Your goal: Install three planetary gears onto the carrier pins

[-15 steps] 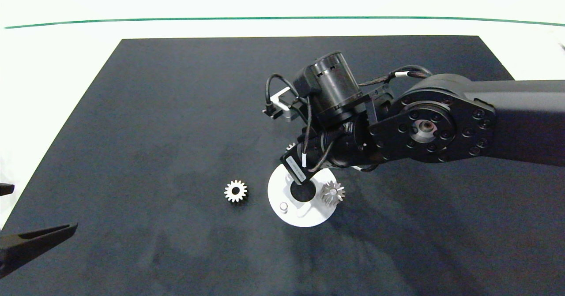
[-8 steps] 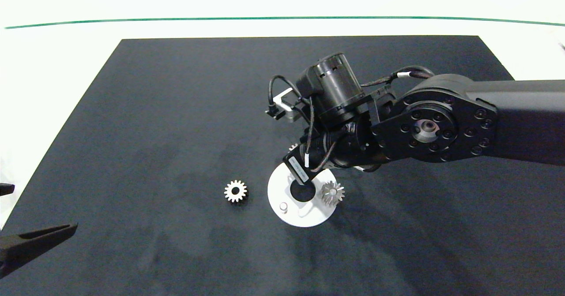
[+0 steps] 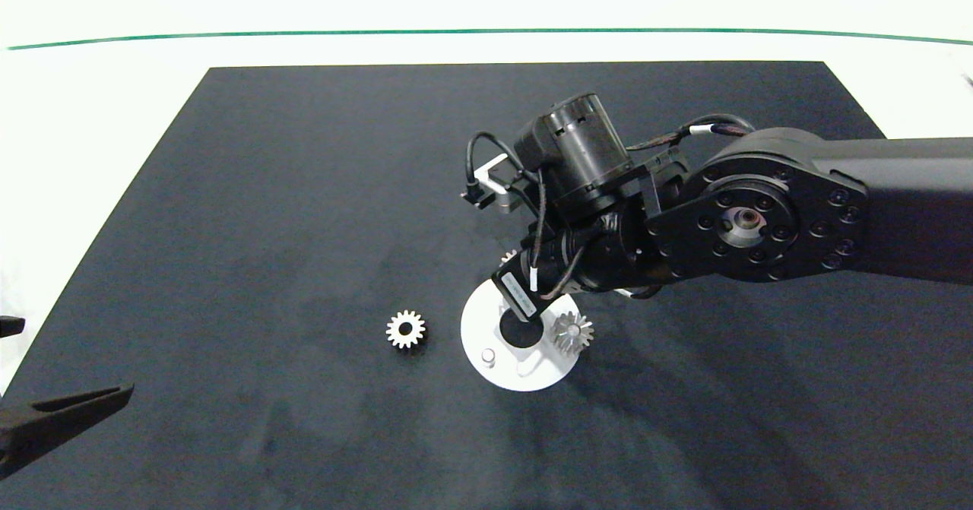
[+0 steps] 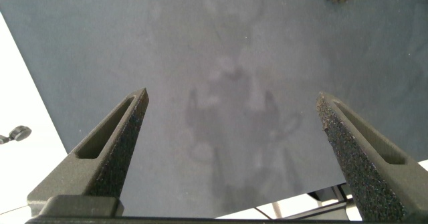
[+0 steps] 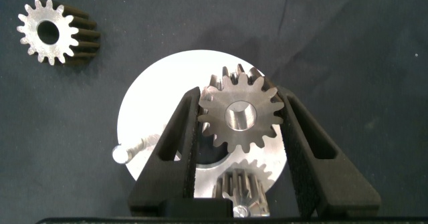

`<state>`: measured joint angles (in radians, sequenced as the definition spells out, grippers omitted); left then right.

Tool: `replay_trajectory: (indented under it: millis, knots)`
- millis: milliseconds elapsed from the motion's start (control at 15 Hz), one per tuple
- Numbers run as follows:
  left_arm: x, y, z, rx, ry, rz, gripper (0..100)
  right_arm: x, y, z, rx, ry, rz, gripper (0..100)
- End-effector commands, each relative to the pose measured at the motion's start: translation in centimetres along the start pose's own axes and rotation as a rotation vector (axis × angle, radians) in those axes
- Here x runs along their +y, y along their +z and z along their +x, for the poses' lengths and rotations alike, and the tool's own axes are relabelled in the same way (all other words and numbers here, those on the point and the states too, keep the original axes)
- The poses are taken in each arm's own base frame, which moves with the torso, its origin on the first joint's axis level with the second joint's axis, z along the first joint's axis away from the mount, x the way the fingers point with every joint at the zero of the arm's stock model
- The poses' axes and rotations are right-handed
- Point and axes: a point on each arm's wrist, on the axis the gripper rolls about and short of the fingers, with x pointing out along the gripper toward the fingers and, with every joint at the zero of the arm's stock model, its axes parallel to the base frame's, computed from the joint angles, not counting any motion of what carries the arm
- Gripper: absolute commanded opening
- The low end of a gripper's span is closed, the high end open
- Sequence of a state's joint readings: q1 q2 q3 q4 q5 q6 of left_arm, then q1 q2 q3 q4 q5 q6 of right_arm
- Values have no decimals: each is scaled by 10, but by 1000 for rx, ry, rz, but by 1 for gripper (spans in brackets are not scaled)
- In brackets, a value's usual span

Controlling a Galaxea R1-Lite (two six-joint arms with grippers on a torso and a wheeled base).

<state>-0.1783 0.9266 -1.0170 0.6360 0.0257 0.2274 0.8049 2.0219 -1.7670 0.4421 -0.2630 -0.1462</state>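
Black mat (image 3: 304, 191); silvery pointed-tooth planetary gears (image 5: 241, 114).

Right gripper (image 5: 241, 117) angled down mid-table, fingers closed on a gear; left gripper (image 4: 234, 103) parked wide apart.

Three gears (image 5: 240, 114) (image 5: 48, 31) (image 5: 243, 185), one white disc (image 5: 157, 110) with one bare pin (image 5: 120, 154) showing, one dark mat (image 3: 304, 191).

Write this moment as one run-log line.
right gripper: over white disc, jaws closed on a gear | left gripper: parked, open | loose gear: on mat | one pin: bare
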Motion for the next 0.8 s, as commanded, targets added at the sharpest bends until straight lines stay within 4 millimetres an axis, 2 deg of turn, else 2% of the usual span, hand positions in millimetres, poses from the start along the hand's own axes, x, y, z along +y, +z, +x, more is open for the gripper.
replay_trajectory:
  millis: [67, 800]
  knots:
    - [0, 0, 0, 4, 0, 1, 100, -2, -1, -2, 4, -4, 1, 0]
    - [0, -1, -3, -8, 3, 1, 100, -3, -2, -1, 6, -7, 1, 0]
